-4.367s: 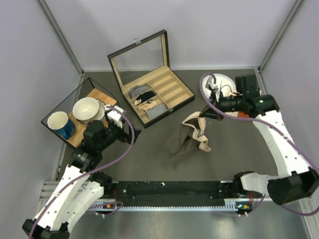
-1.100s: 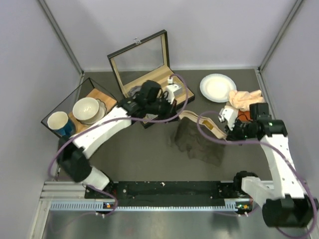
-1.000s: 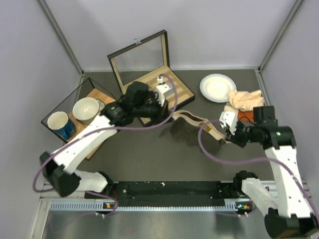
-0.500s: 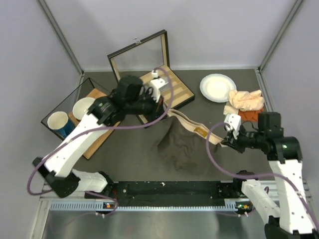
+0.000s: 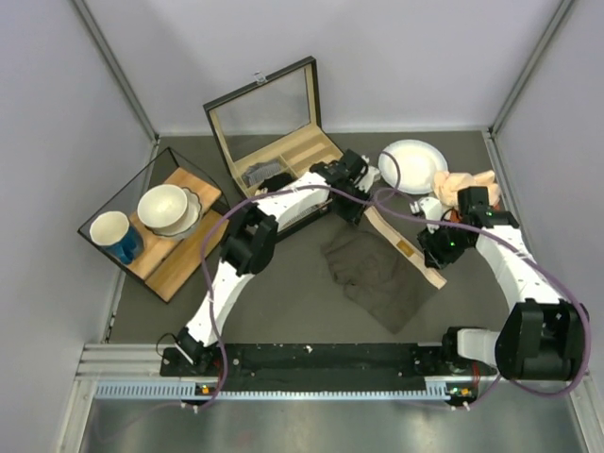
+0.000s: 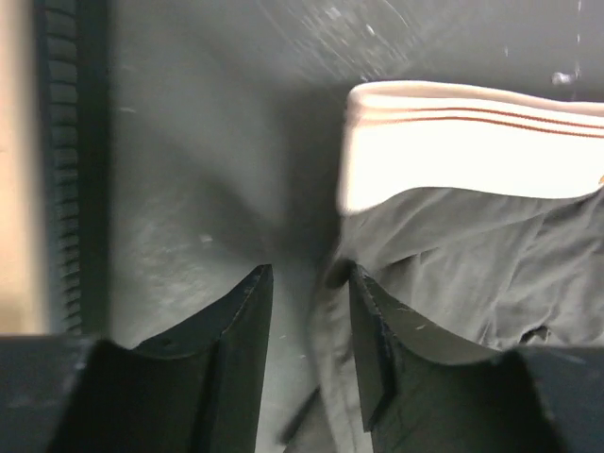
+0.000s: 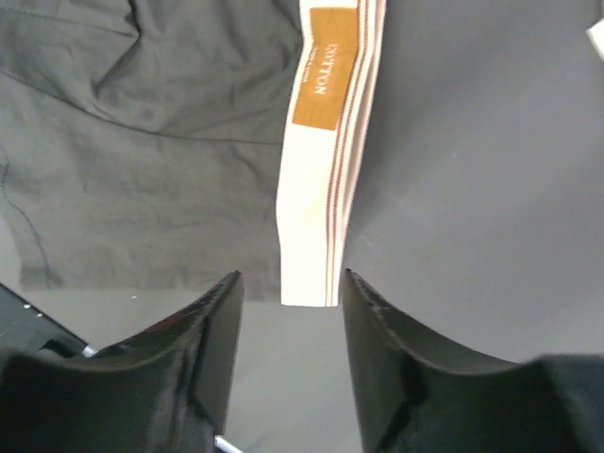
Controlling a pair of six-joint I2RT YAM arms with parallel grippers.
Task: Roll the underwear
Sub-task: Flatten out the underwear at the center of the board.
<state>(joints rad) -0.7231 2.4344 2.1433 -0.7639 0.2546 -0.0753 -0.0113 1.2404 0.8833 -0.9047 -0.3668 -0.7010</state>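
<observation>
The underwear (image 5: 377,278) lies spread flat on the dark table, its grey-brown legs pointing to the near left. Its beige waistband (image 5: 401,247) runs diagonally along the far edge, brown label (image 7: 326,66) facing up. My left gripper (image 5: 354,212) stands open at the waistband's left end. In the left wrist view the grey cloth edge (image 6: 453,255) lies loose between the parted fingers of that gripper (image 6: 310,274). My right gripper (image 5: 436,257) is open at the other end, where the waistband's tip (image 7: 311,274) lies just beyond the spread fingertips of the gripper (image 7: 292,278), unheld.
A black compartment box (image 5: 283,179) with its glass lid raised stands behind the left gripper. A white plate (image 5: 412,165) and peach and orange cloths (image 5: 467,189) lie at the back right. A bowl (image 5: 168,208) and blue cup (image 5: 113,231) sit on a wooden tray at left.
Both grippers have opened and let go of the waistband they held stretched between them. The underwear has dropped flat, further right on the table.
</observation>
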